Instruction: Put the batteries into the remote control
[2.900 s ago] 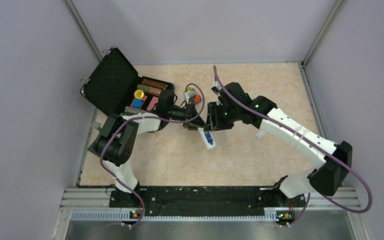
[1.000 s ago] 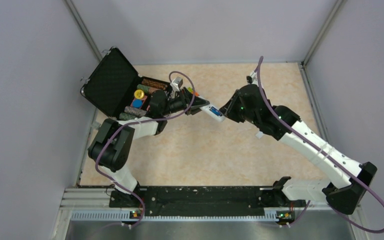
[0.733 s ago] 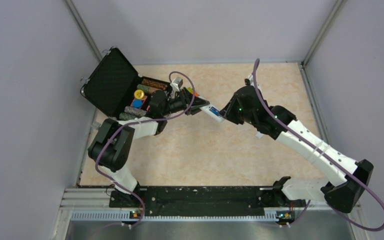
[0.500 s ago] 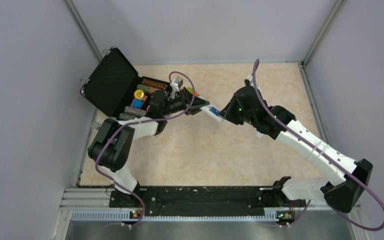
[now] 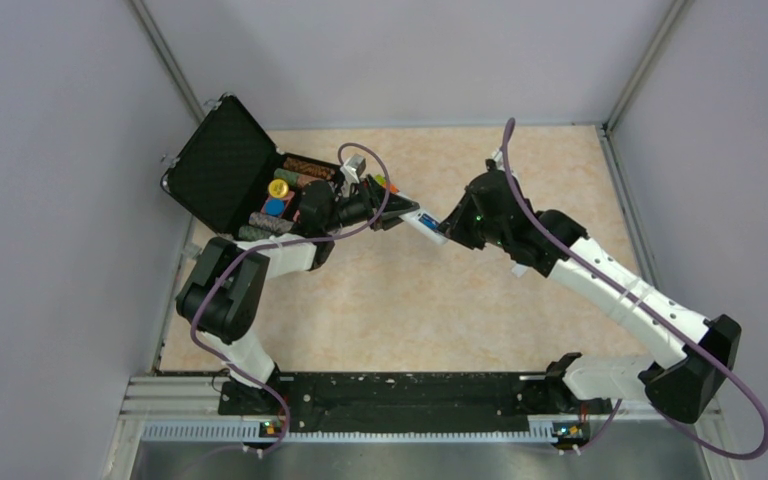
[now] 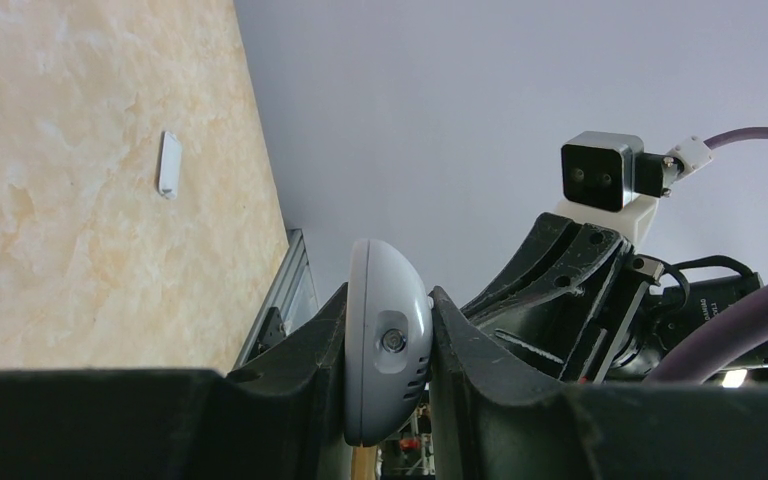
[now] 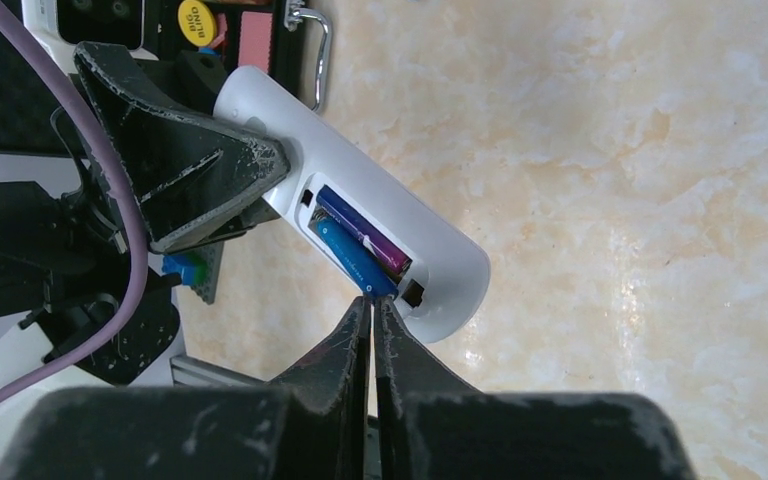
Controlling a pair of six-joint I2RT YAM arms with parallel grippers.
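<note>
The white remote control (image 5: 423, 222) hangs above the table, and my left gripper (image 5: 392, 215) is shut on its rounded end (image 6: 385, 350). Its back compartment is uncovered. Two batteries lie side by side in it, a purple one (image 7: 365, 233) and a blue one (image 7: 348, 258). My right gripper (image 7: 372, 300) is shut with nothing between its fingers. Its tips touch the blue battery's near end, at the remote's free end (image 7: 450, 280). In the top view the right gripper (image 5: 447, 228) meets the remote from the right.
An open black case (image 5: 222, 165) with chip stacks and coloured pieces stands at the back left, just behind the left arm. A small white flat piece (image 6: 170, 163) lies on the marbled table. Grey walls enclose the table on three sides.
The right gripper's jaws have closed fully and its tips have edged slightly left onto the remote's end. Before that, the left arm swung the remote up and back from the table's middle.
</note>
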